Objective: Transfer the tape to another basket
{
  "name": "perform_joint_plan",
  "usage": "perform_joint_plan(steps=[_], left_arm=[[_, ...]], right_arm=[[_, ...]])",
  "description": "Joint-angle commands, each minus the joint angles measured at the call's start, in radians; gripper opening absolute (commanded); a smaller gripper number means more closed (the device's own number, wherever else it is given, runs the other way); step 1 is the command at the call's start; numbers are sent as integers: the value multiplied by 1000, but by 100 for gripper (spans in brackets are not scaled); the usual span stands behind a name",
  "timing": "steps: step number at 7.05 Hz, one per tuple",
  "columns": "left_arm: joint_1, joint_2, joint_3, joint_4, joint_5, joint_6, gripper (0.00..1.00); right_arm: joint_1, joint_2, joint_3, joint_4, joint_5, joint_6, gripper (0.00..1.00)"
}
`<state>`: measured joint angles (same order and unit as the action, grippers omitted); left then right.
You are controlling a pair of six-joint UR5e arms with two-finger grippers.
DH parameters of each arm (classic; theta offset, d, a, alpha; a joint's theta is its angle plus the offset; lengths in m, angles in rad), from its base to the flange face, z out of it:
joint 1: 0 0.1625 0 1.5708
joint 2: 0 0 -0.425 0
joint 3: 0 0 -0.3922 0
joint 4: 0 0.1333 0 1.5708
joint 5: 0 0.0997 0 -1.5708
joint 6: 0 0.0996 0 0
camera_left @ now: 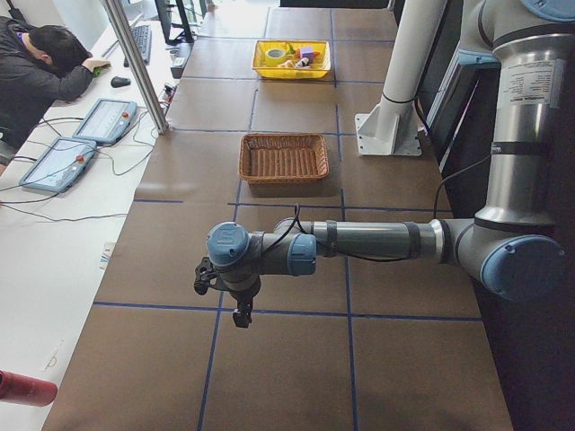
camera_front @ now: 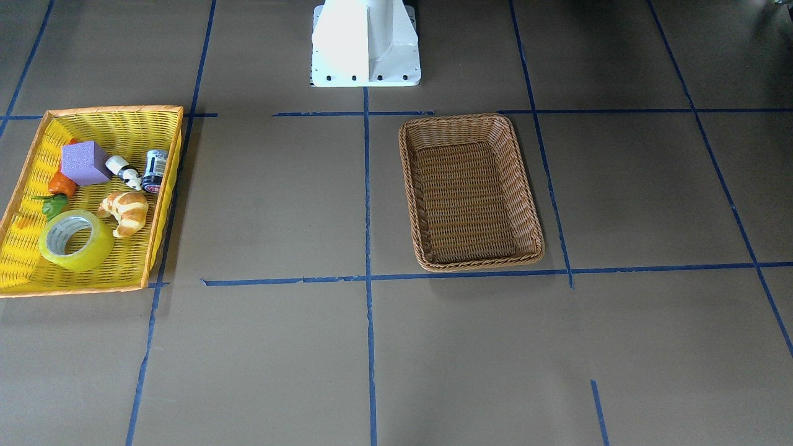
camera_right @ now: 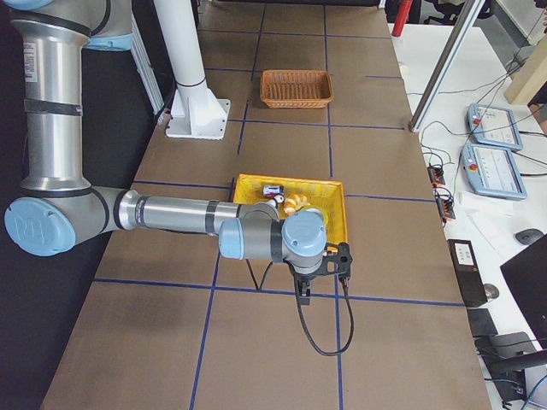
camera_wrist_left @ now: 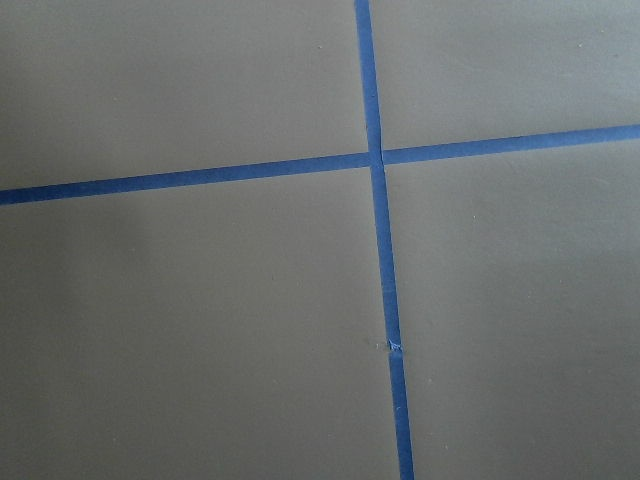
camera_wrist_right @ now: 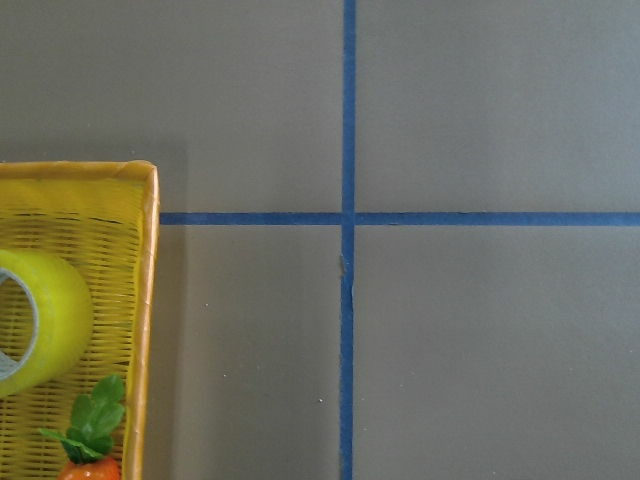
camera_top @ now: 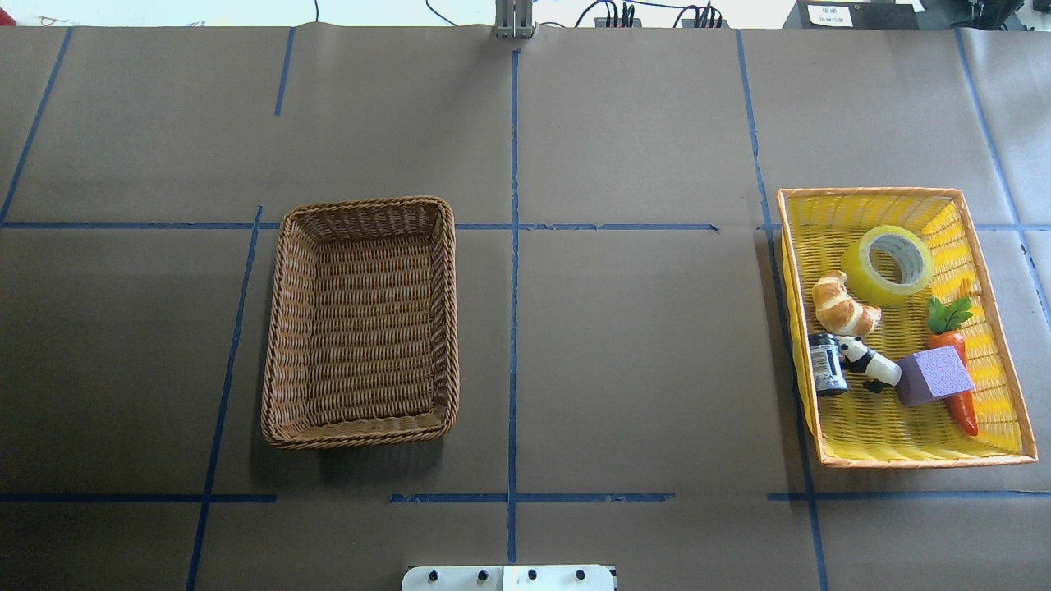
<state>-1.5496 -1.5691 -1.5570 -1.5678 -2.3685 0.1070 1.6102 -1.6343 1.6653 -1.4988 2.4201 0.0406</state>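
Note:
The yellow-green tape [camera_top: 888, 264] lies tilted in the far end of the yellow basket [camera_top: 870, 194], beside a croissant [camera_top: 844, 303]. It also shows in the front view [camera_front: 76, 240] and at the left edge of the right wrist view [camera_wrist_right: 35, 320]. The brown wicker basket [camera_top: 361, 435] stands empty left of the centre line. My left gripper [camera_left: 241, 316] hangs over bare table, far from both baskets. My right gripper [camera_right: 301, 290] hangs just beyond the yellow basket's end [camera_right: 342, 224]. I cannot tell whether either gripper is open or shut.
The yellow basket also holds a purple block [camera_top: 934, 375], a toy carrot [camera_top: 956, 361], a panda figure [camera_top: 868, 361] and a small dark jar [camera_top: 827, 364]. Blue tape lines cross the brown table cover. The robot's white base [camera_front: 365, 43] stands mid-table on its near edge.

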Motion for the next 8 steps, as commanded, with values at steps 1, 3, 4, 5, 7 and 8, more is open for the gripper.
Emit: perform_joint_plan(steps=[1,3,4,5,7,8], left_arm=[[0,0,0,0,0,2,100],[0,0,2,0,0,5,100],[0,0,5,-9,2,5,100],[0,1,9,-23,0,5,100],[0,0,8,-25,0,2,100],[0,-2,6,-25,0,2,100]], right_arm=[[-105,14,108,0,-65,138,100],[-148,102,105,-12,-52,148,100],[-244,108,110,0,-65,156,100],[-321,141,108,5,-105,265,100],[-407,149,94,96,-136,482,100],[-424,149,47,154,-136,484,100]])
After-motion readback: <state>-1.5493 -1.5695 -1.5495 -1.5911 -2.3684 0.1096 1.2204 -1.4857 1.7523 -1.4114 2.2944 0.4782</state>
